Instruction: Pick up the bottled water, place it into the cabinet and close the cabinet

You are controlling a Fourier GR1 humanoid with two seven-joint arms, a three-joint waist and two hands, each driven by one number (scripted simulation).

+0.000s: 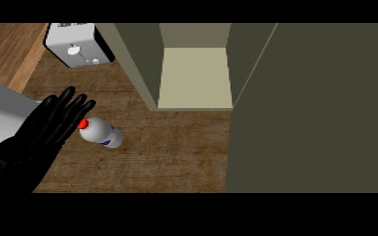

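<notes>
The bottled water (103, 134), white with a red cap and a blue label, stands on the wooden counter at the left. My left hand (46, 127) rests open at the left edge, fingers straight and pointing up, their tips just beside the bottle's cap. The cabinet (196, 77) stands open at the centre, its pale shelf bare. Its dark olive door (303, 110) swings out and fills the right side of the view. My right hand does not show.
A white toaster-like appliance (76, 47) sits at the back left on the counter. A grey surface (15, 102) shows at the far left behind my hand. Brown countertop (170, 155) lies in front of the cabinet.
</notes>
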